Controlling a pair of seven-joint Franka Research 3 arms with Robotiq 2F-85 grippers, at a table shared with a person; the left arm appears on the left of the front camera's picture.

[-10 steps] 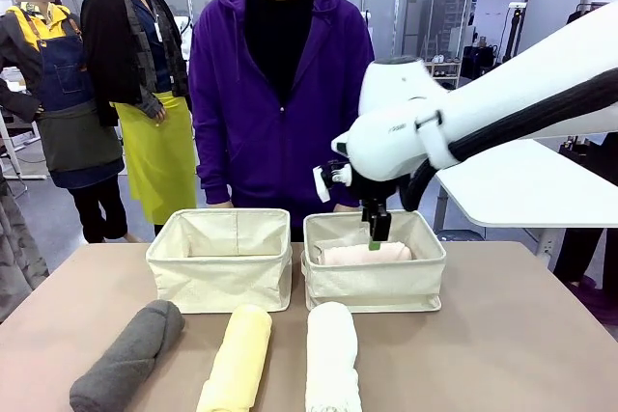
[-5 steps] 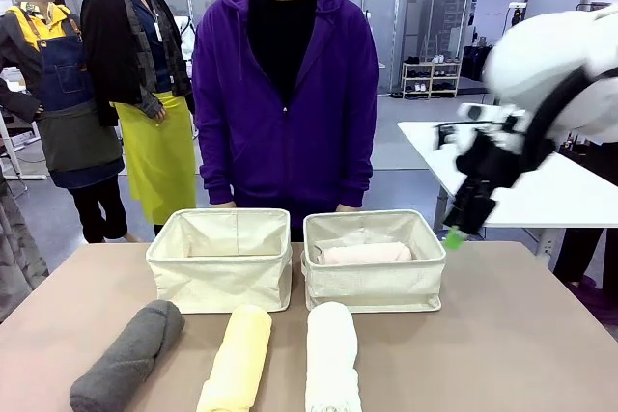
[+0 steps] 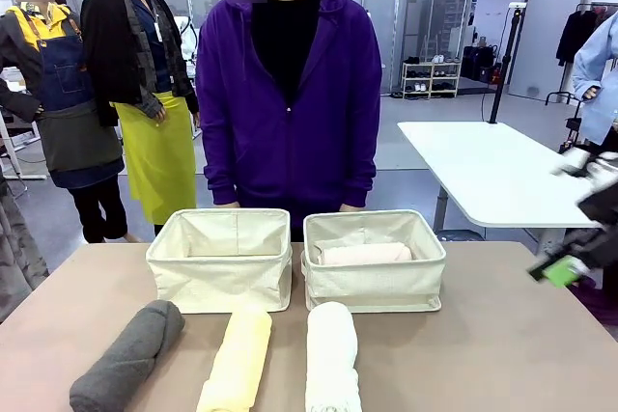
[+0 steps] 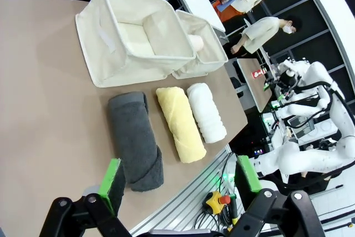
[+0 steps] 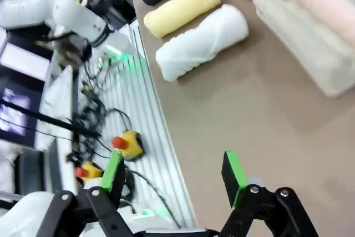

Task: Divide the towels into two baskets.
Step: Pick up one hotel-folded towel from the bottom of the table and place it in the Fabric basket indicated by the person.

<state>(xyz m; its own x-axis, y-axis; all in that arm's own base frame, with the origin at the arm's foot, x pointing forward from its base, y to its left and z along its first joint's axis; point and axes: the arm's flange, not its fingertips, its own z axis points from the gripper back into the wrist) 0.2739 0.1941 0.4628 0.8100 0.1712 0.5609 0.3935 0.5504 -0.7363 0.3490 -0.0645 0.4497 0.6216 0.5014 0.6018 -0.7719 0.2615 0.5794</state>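
Green-padded right tool (image 5: 173,171) spread wide, empty.

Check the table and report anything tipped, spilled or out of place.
Nothing stands out. The left basket and right basket stand upright, the pink towel lies inside the right one, and the grey towel, yellow towel and white towel lie rolled in a row on the table, the grey one slightly angled.
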